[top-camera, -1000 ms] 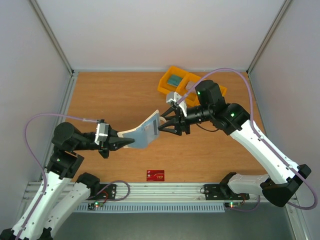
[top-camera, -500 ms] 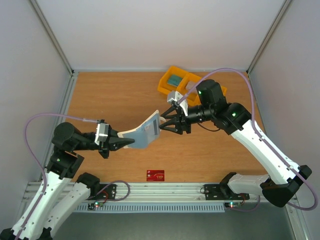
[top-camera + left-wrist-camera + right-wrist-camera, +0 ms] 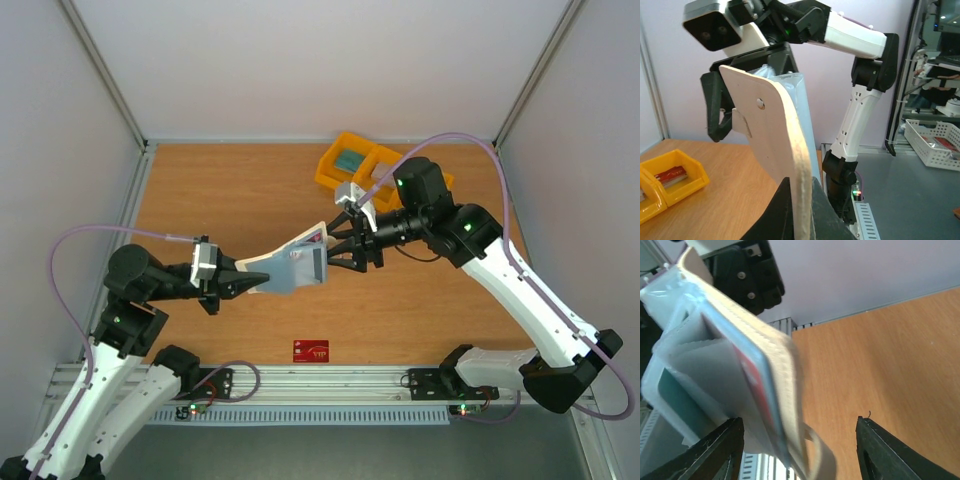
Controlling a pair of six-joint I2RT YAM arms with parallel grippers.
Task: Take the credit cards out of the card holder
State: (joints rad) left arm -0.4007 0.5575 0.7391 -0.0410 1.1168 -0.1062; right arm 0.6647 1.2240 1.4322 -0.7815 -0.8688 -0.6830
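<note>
Two hands meet over one object in the overhead view: the flat cream-white folding card holder (image 3: 293, 262), carried in the air above the wooden tabletop (image 3: 220, 200), between the arms. The left hand (image 3: 250, 287) is clenched on the holder's near end, probably to steady it with the pale grey-blue pockets turned toward the other arm. The right hand (image 3: 333, 252) sits at the far end with its fingers spread on either side of the edge, gripping nothing. One small red credit card with white lettering (image 3: 311, 351) lies alone on the tabletop near the front edge, well apart from the holder. One yellow plastic bin tray (image 3: 330, 172) stands at the back, partly behind the right arm.

From the left wrist, the holder stands on edge, pinched at its bottom, its cream outer face curving upward. The right hand looms behind its top. One compartment of the yellow tray holds a flat red-and-white item (image 3: 672, 175), too small to identify.

From the right wrist, both black fingers (image 3: 715, 450) show far apart, with the holder's stitched edge between them, nearer the one on the view's left. One card with reddish print (image 3: 762, 395) peeks from a translucent pocket; whether more sit behind it cannot be told. By the look of things, one card is out and at least one is yet to come out.
</note>
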